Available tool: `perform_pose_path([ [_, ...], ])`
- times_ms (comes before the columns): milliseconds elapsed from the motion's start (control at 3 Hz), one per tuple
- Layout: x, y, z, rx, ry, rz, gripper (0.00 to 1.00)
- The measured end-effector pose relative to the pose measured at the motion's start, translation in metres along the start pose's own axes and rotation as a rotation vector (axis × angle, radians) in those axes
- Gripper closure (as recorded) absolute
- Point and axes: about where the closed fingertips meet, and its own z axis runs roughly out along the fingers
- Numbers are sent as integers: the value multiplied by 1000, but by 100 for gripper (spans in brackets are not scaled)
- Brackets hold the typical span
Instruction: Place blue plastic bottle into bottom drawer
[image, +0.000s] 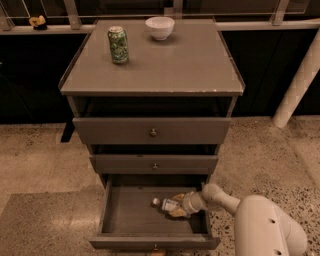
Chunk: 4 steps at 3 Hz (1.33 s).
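The bottom drawer (150, 243) of the grey-brown cabinet stands pulled open. The blue plastic bottle (166, 204), clear with a white cap pointing left, lies on its side inside the drawer at the right half. My gripper (176, 207) reaches in from the right over the drawer's right wall and its fingers are opening around the bottle's body. The white arm comes in from the lower right corner.
A green patterned can (118, 45) and a white bowl (160, 27) stand on the cabinet top (190, 65). The two upper drawers (153, 131) stick out a little. A white post (297, 85) stands at the right. Speckled floor surrounds the cabinet.
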Motion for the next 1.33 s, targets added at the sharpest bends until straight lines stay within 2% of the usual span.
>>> perform_pose_path([
  [667, 0, 0, 0, 0, 0, 0, 11],
  [1000, 0, 0, 0, 0, 0, 0, 0],
  [1333, 0, 0, 0, 0, 0, 0, 0],
])
